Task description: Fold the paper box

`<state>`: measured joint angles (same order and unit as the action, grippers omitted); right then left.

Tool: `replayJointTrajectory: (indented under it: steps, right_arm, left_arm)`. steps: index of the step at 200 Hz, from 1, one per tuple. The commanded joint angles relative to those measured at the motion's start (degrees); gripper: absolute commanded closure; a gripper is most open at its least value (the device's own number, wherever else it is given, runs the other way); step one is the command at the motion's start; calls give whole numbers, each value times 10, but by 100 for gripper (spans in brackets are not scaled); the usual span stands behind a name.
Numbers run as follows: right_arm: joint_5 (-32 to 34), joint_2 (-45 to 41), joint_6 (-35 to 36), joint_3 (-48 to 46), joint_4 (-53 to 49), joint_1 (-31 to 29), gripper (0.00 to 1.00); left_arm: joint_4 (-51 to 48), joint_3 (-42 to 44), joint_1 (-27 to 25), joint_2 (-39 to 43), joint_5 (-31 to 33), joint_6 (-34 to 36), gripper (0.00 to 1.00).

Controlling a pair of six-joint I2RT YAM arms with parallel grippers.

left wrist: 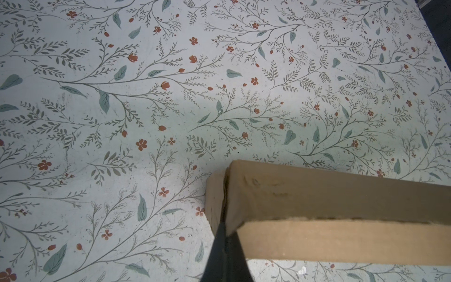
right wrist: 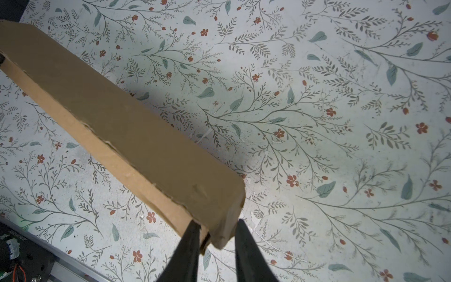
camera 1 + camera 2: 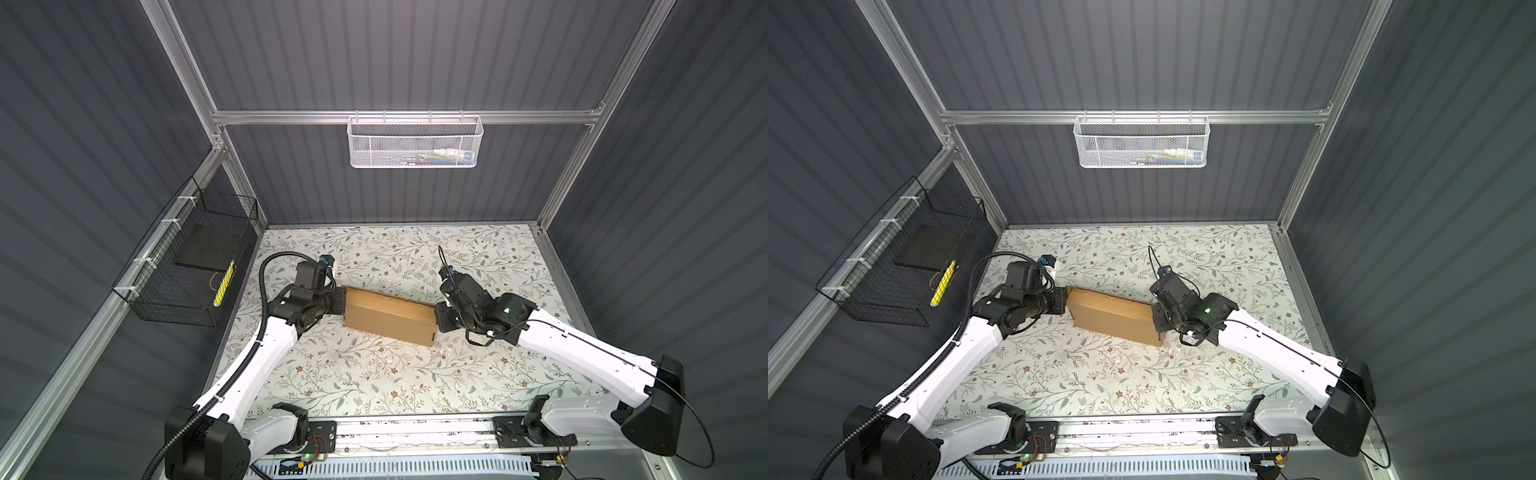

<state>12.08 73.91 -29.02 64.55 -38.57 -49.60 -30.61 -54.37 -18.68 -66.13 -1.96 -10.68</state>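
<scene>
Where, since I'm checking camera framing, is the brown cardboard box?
In both top views the brown corrugated cardboard box is held up above the middle of the floral tabletop, between the left gripper and the right gripper.

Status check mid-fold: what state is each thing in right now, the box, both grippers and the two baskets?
paper box: partly folded, one gripper at each end.
left gripper: shut, tips at the seam on the box's end.
right gripper: fingers astride the box's other end; unclear whether clamped.
white basket: hanging on the back rail, a few items inside.
black basket: hanging on the side rail, a dark slab and a yellow item inside.
</scene>
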Motion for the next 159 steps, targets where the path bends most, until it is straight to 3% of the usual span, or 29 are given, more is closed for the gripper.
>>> replayJointTrajectory:
  steps: [1,159]
  right_arm:
    - [8,4,-16,16,3,2,73]
    - [-39,18,-46,32,-11,19,83]
  left_arm:
    - [-23,-18,1,-8,-15,10,100]
    - [-56,-42,1,-16,-43,19,100]
